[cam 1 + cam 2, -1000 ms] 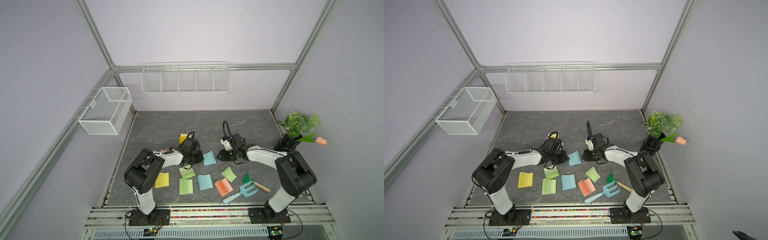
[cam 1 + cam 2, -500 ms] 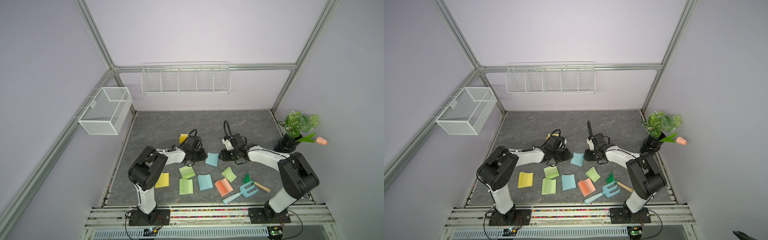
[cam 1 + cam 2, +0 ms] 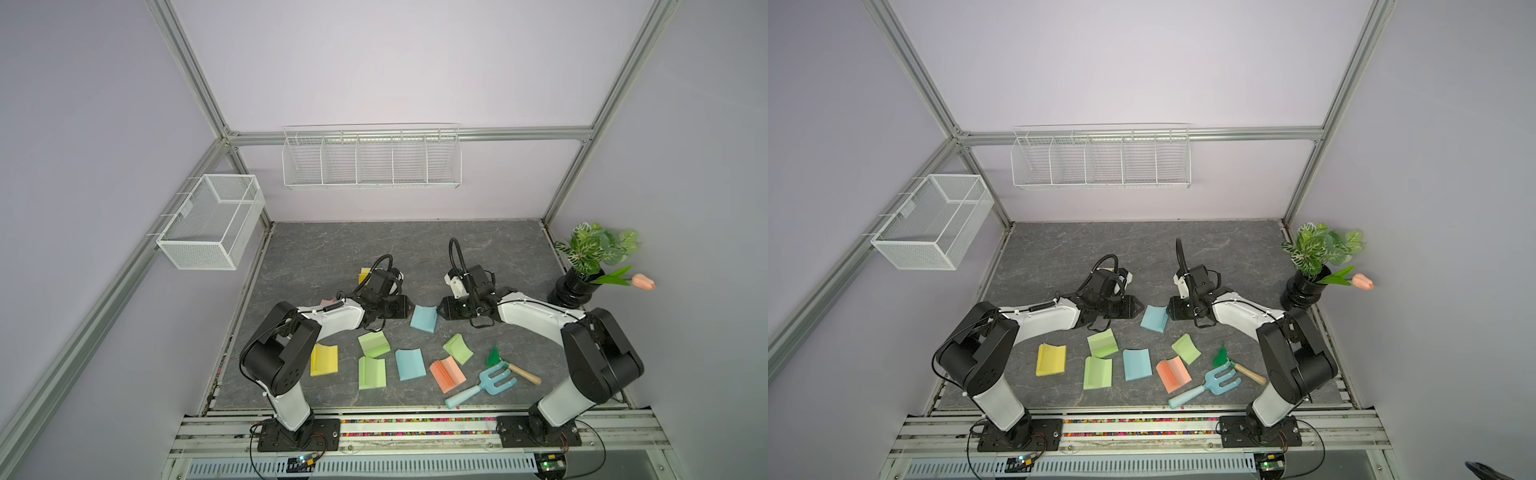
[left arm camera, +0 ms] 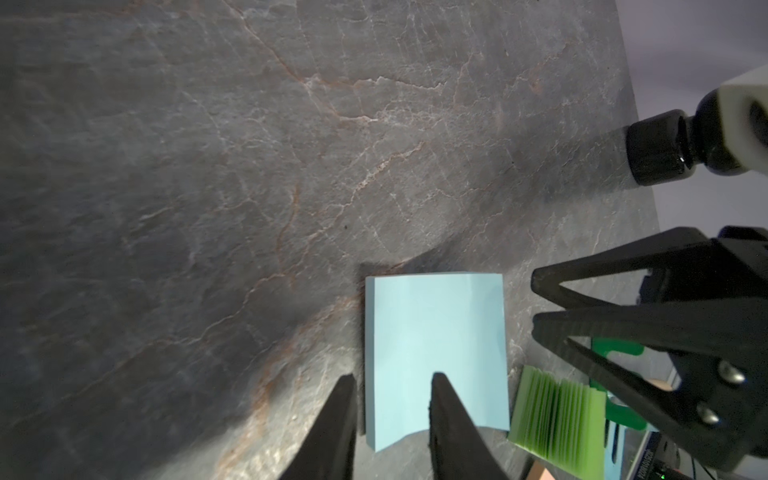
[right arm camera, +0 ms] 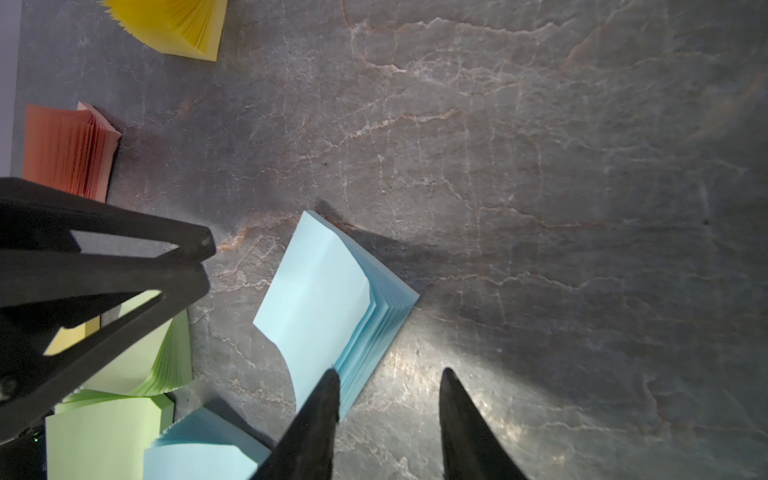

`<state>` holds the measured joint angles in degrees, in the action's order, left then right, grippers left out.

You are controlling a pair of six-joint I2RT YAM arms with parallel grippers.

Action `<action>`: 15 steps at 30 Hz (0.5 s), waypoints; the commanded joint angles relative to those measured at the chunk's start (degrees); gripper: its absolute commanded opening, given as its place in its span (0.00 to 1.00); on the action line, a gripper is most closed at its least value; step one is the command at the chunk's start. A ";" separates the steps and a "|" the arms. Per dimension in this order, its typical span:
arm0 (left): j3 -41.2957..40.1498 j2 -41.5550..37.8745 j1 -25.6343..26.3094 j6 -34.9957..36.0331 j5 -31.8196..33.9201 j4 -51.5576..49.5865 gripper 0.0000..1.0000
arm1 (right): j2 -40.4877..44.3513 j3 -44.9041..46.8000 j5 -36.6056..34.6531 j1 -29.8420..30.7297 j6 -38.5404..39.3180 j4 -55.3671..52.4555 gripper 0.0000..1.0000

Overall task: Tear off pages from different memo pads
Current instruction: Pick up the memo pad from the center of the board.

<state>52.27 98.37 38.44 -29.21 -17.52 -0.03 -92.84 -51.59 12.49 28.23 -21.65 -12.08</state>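
A light blue memo pad (image 3: 424, 318) (image 3: 1154, 318) lies on the grey table between my two grippers. Its top page (image 5: 316, 291) curls up off the stack at one side. My left gripper (image 3: 409, 309) (image 4: 392, 386) is open, its fingertips straddling the pad's (image 4: 436, 332) near corner. My right gripper (image 3: 441, 309) (image 5: 388, 382) is open over bare table, one finger (image 5: 328, 399) against the pad's fanned edge. Nearer the front lie several more memo pads: yellow (image 3: 324, 360), green (image 3: 373, 344), blue (image 3: 410, 364), salmon (image 3: 447, 375).
A blue toy garden fork (image 3: 482, 384) lies at the front right. A potted plant (image 3: 582, 270) stands at the right edge. A yellow pad (image 3: 364, 275) sits behind the left wrist. Wire baskets (image 3: 372, 158) hang on the back and left walls.
My left gripper's jaws have parted from shut to open at the blue pad, which slid slightly to the right. The right gripper has barely moved.
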 commanded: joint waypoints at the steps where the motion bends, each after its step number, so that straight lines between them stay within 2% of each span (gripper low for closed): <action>1: -0.94 -1.99 0.35 1.51 1.91 0.43 0.33 | -1.23 0.36 0.44 0.07 -0.32 0.64 0.41; 15: -1.15 -1.58 0.32 0.65 2.22 0.82 0.34 | -3.06 -0.31 2.20 0.15 -0.50 1.53 0.41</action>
<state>51.72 97.49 38.44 -29.17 -16.23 0.12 -95.18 -51.59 13.61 28.23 -21.67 -11.55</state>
